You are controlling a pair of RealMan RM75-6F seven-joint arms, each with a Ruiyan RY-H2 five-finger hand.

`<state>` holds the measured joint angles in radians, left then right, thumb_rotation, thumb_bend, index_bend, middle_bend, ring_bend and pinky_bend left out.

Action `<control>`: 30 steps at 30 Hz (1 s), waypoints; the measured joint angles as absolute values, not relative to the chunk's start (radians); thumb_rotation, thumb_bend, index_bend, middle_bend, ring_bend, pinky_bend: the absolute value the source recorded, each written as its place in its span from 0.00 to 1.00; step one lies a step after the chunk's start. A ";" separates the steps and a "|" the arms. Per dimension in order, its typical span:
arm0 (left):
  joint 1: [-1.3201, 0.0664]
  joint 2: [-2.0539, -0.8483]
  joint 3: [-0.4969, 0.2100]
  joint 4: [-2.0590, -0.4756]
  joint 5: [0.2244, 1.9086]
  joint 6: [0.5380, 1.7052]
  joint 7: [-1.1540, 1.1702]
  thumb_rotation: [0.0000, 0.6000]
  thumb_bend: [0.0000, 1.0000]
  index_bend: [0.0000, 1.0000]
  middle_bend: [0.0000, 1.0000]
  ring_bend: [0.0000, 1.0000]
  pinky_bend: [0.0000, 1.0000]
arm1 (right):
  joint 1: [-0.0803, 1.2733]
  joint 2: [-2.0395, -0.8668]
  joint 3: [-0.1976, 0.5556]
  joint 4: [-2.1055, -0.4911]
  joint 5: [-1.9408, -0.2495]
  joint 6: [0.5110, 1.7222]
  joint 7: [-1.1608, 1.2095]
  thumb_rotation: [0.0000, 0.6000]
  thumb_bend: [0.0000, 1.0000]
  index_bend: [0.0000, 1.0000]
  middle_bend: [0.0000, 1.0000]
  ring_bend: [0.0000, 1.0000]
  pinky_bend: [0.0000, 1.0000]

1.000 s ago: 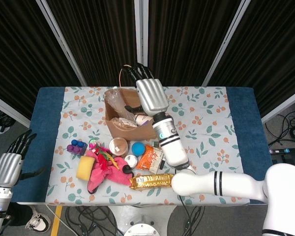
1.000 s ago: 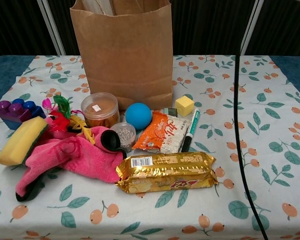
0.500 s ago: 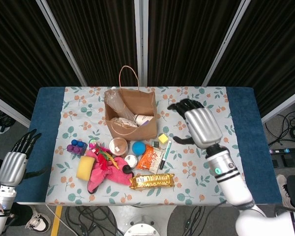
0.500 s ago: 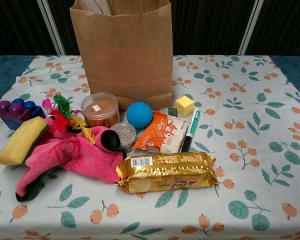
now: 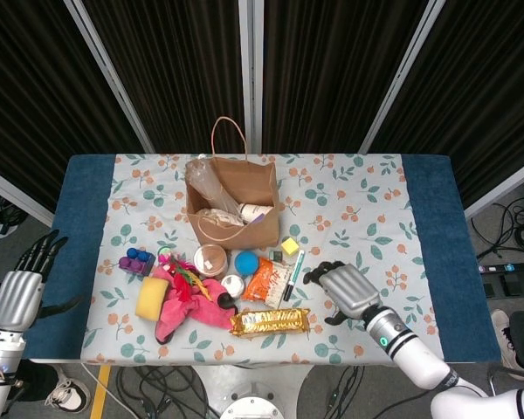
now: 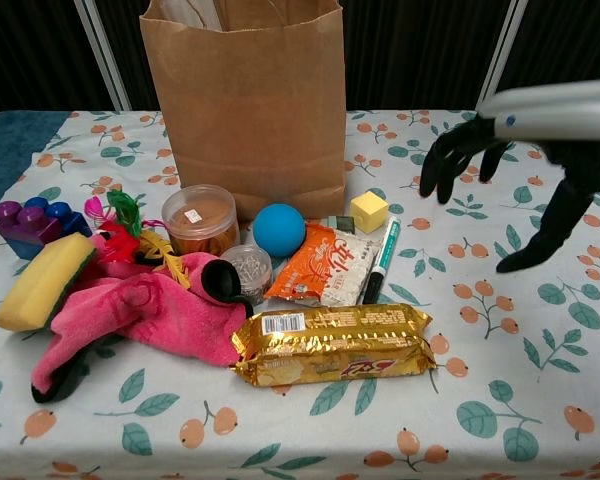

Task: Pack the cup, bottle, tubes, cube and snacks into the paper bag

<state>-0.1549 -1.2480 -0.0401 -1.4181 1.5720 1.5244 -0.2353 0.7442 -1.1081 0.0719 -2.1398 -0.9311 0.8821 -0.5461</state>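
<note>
The brown paper bag (image 5: 231, 199) (image 6: 245, 105) stands open at the table's back centre, with a clear bottle and a white tube showing inside. In front of it lie a yellow cube (image 5: 290, 245) (image 6: 369, 211), a marker (image 5: 293, 275) (image 6: 382, 262), an orange snack packet (image 5: 266, 281) (image 6: 325, 265), a gold snack pack (image 5: 269, 321) (image 6: 332, 343) and a brown-filled cup (image 5: 210, 259) (image 6: 201, 219). My right hand (image 5: 345, 291) (image 6: 525, 150) hovers just right of the marker, fingers spread, holding nothing. My left hand (image 5: 17, 295) hangs off the table's left edge, empty, fingers apart.
A blue ball (image 5: 245, 263) (image 6: 277, 230), a small clear jar (image 5: 233, 285), a pink cloth (image 5: 188, 301), a yellow sponge (image 5: 152, 298) and purple blocks (image 5: 136, 260) crowd the front left. The floral tablecloth (image 5: 367, 218) covers all but the table's left and right ends.
My right hand left the bag's mouth, swung right, then dropped low toward the front, ending beside the marker. The left hand barely shifted. No object moved.
</note>
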 measured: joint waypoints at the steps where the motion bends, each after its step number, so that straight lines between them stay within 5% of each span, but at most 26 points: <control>1: -0.155 -1.249 -0.040 -1.417 1.571 1.524 -0.235 1.00 0.03 0.11 0.10 0.06 0.16 | 0.750 -1.139 0.062 -2.121 -0.934 0.871 -0.545 1.00 0.00 0.29 0.30 0.19 0.26; 10: -0.152 -1.259 -0.037 -1.386 1.559 1.511 -0.245 1.00 0.05 0.11 0.10 0.06 0.16 | 0.795 -1.312 0.002 -2.031 -0.943 0.833 -0.558 1.00 0.00 0.30 0.30 0.19 0.27; 30: -0.141 -1.284 -0.036 -1.310 1.541 1.503 -0.291 1.00 0.05 0.11 0.10 0.06 0.16 | 0.785 -1.466 -0.029 -1.908 -1.017 0.927 -0.585 1.00 0.00 0.30 0.27 0.15 0.25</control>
